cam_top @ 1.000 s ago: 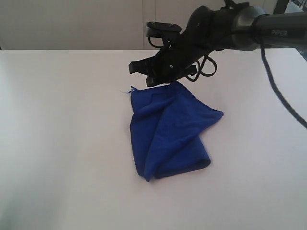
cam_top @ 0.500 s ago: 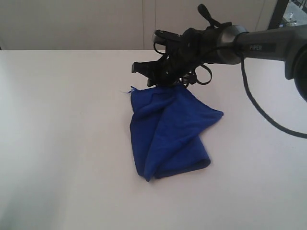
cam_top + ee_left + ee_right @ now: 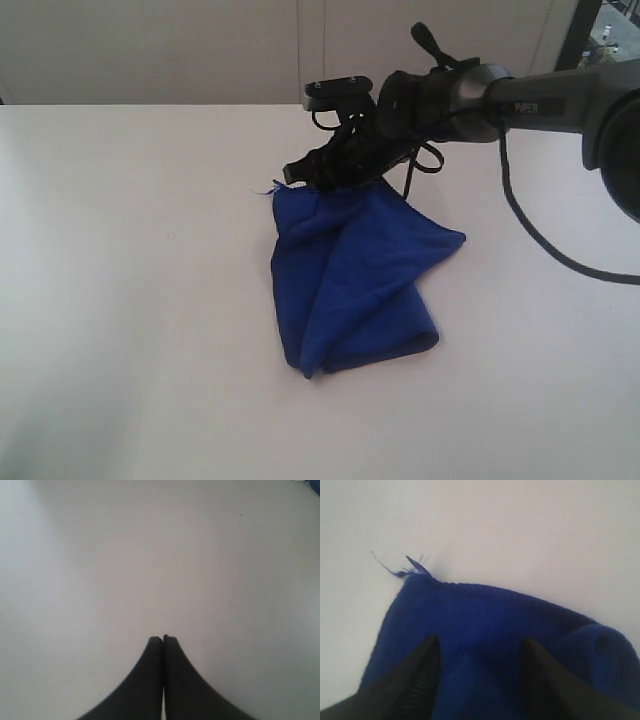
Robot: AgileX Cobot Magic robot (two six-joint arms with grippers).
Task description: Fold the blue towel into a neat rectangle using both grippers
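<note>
The blue towel (image 3: 350,275) lies crumpled and loosely folded on the white table (image 3: 130,300), with a loose thread tag (image 3: 268,189) at its far left corner. My right gripper (image 3: 305,175) hangs low over the towel's far edge, jaws open. In the right wrist view its two fingers (image 3: 427,655) straddle the blue towel (image 3: 485,625) close to the frayed corner (image 3: 412,567), with cloth lying between them. My left gripper (image 3: 163,639) is shut with nothing in it, over bare table, and does not show in the exterior view.
The right arm (image 3: 540,95) reaches in from the upper right with a black cable (image 3: 530,230) hanging down to the table. A pale wall (image 3: 150,50) runs behind the table's far edge.
The right gripper has gone from shut to open and dropped lower onto the towel's far edge, shifting slightly right. The towel lies as before.
</note>
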